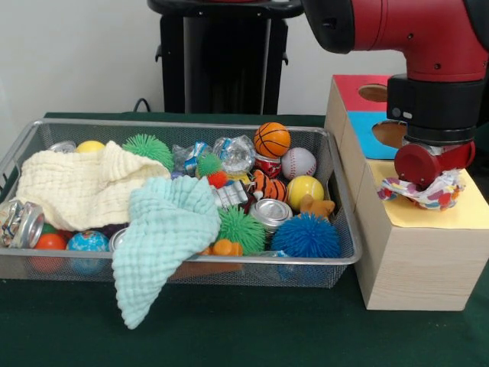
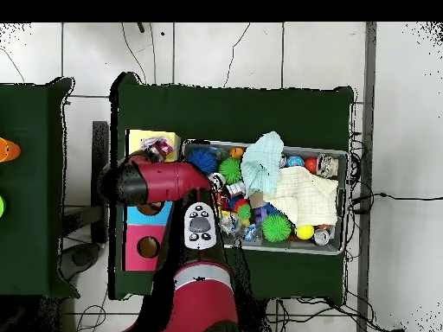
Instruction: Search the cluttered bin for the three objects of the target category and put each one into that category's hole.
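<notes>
My gripper (image 1: 429, 182) hangs over the yellow part (image 1: 470, 208) of the wooden box at the right, shut on a knotted multicoloured fabric bundle (image 1: 419, 193). The bundle sits just at the yellow top; a hole there is hidden under it. In the overhead view the bundle (image 2: 158, 149) shows at the yellow section (image 2: 141, 138), past my arm. The silver wire-mesh bin (image 1: 191, 125) lies to the left, full of clutter. A blue, white and red crinkled piece (image 1: 191, 156) lies at its back; I cannot tell if it is another bundle.
The box also has a red part with a hole (image 1: 373, 92) and a blue part with a hole (image 1: 391, 134). A cream cloth (image 1: 80, 187) and a mint cloth (image 1: 164, 233) cover the bin's left half. Spiky balls (image 1: 306, 237), cans (image 1: 269, 212) and a small basketball (image 1: 272, 139) fill the rest.
</notes>
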`<state>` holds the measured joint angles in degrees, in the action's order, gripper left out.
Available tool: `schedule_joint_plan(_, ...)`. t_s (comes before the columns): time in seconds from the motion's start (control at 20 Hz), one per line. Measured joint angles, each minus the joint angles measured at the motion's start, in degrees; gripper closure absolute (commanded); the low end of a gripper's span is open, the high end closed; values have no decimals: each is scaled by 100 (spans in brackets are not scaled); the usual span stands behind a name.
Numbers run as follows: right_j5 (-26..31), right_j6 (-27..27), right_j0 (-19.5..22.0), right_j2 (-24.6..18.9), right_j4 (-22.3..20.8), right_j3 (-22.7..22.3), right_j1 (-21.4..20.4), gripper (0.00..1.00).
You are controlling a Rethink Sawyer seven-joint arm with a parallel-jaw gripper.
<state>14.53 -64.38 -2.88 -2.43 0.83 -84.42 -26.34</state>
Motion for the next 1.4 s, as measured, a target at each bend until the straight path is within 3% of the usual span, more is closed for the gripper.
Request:
schedule_joint_plan(0.55,13,0,-4,27,16,33,14,100)
schedule_joint_plan(0.6,1,0,9,34,15,40,25,0)
schedule_joint_plan(1.4,12,-11,125,3,34,56,34,0)
